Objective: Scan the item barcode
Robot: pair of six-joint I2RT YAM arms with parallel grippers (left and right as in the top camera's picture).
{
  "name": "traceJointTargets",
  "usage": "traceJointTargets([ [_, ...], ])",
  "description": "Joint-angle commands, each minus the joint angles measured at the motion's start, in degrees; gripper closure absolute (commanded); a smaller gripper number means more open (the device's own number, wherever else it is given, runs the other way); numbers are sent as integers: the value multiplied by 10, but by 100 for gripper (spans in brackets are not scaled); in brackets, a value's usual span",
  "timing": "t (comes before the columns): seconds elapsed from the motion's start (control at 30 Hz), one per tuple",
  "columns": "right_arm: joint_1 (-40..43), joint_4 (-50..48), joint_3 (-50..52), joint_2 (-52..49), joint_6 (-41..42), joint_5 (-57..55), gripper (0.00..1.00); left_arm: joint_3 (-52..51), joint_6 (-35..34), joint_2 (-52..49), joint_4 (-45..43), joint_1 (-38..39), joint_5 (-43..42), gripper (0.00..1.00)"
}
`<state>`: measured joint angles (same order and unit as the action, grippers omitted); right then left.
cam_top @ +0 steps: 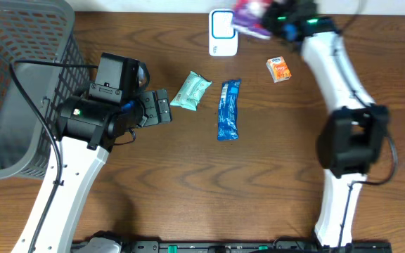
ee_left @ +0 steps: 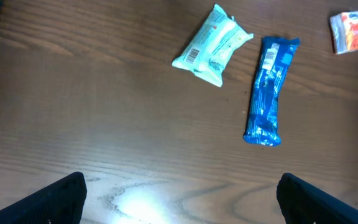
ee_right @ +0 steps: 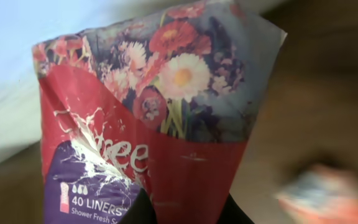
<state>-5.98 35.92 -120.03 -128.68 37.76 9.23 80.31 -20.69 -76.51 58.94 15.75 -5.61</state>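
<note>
Our right gripper (ee_right: 182, 214) pinches the floral red plastic liner pack (ee_right: 166, 124) just right of the white box scanner (cam_top: 223, 43). We judge the scan finished.

Left pincer (cam_top: 162, 107) gapes wide; right pincer (cam_top: 264, 23) clamped.

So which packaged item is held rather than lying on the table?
The red-and-purple floral liner pack, pinched in the right gripper; the mint-green pouch, blue wrapper and orange carton lie loose.

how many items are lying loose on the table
3: mint pack by the left end effector, blue bar beside it, orange box further right. A fourth, the floral pack, is held by the right end effector.
</note>
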Motion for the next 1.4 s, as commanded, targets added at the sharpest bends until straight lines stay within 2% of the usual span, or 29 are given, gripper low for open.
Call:
traceJointTargets([
  [0.0, 88, 78, -21, 71, -24, -99, 99, 2, 10, -3, 2, -3, 7, 2],
  [0.2, 211, 207, -21, 74, -140, -128, 99, 2, 10, -3, 2, -3, 8, 2],
  [0.4, 318, 266, -16, 64, -162, -167, 99, 2, 10, -3, 2, -3, 7, 2],
  [0.6, 400, 247, 2, 64, -158, -169, 99, 2, 10, -3, 2, -3, 7, 2],
  [0.73, 445, 228, 27, 64, -70, -215, 99, 2, 10, -3, 2, -3, 7, 2],
  [0.97, 494, 118, 105, 64, -51, -170, 98, 2, 10, -3, 2, -3, 8, 2],
  [1.0, 495, 103, 115, 64, -56, -160, 94, 2, 10, -3, 2, -3, 7, 2],
  [1.13, 498, 74, 133, 64, -68, -138, 55, 2, 10, -3, 2, -3, 8, 2],
  [1.23, 498, 82, 122, 65, -115, -110, 39, 2, 10, -3, 2, -3, 7, 2],
  [1.3, 498, 105, 108, 69, -115, -109, 21, 2, 10, -3, 2, -3, 8, 2],
  [1.37, 498, 125, 94, 78, -115, -100, 19, 2, 10, -3, 2, -3, 7, 2],
])
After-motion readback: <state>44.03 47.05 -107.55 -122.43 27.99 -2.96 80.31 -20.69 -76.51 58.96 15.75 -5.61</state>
